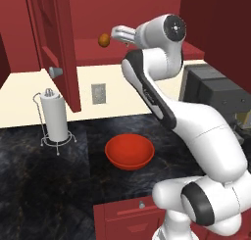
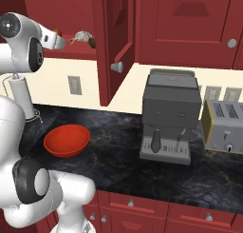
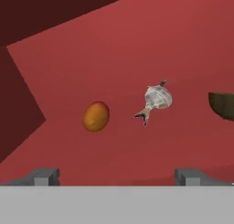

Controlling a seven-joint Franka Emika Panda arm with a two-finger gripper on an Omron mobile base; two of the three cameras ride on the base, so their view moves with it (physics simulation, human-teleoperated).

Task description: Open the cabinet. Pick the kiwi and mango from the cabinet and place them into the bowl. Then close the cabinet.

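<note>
Gripper (image 3: 117,175) spread wide and empty inside the open dark red wall cabinet (image 1: 59,38), facing the orange-yellow oval mango (image 3: 96,116) on its shelf; dark brownish-green kiwi (image 3: 222,105) lies farther right. Glossy orange-red bowl (image 1: 129,152) sits on the black worktop (image 1: 44,185) below.

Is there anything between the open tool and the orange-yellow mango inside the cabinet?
Nothing visible. In the hand view the small orange-yellow oval mango lies ahead of the open tool; the pale garlic-like bulb sits off to its side.
</note>
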